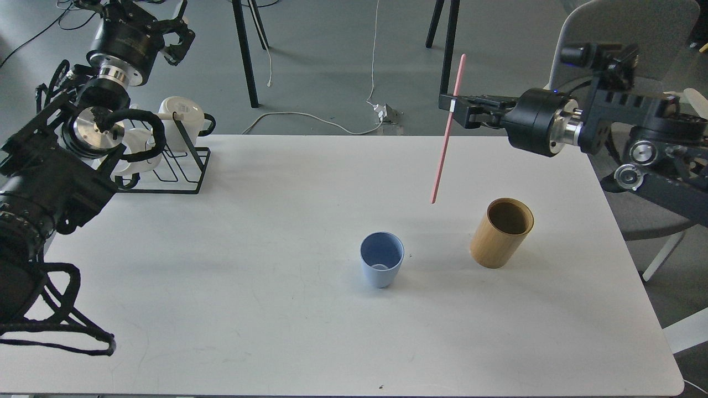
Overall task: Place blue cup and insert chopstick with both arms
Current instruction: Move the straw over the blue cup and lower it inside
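The blue cup [381, 266] stands upright and empty on the white table [276, 221], a little right of centre. My right gripper [454, 106] is shut on the pink chopstick [446, 138] near its upper part. The stick hangs tilted in the air, its lower tip above the table between the blue cup and the tan bamboo cylinder [501, 232]. The tip is up and to the right of the blue cup. My left gripper [180, 33] is raised at the far left, beyond the table's back edge, open and empty.
A black wire rack [182, 171] with white mugs [182, 119] stands at the table's back left. A grey chair [614, 50] is behind the right arm. Table legs and a cable lie on the floor behind.
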You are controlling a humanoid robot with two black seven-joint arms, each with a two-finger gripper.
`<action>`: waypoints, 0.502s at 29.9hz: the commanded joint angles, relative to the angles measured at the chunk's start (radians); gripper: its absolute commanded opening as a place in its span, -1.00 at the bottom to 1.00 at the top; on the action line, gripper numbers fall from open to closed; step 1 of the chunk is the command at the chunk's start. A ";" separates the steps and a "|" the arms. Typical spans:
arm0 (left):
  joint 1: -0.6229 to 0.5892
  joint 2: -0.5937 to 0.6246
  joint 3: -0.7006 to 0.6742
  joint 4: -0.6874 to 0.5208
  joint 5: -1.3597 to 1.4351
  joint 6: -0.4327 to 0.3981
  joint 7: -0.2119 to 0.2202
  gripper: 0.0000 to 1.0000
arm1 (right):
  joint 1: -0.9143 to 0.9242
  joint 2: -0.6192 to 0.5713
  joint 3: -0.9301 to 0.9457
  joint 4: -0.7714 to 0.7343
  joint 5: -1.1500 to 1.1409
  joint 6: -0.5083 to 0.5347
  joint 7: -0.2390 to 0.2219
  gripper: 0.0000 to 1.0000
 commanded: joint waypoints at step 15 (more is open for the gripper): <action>-0.009 0.007 -0.005 0.000 -0.001 0.000 -0.001 0.99 | -0.084 0.223 -0.073 -0.156 -0.010 -0.009 0.004 -0.99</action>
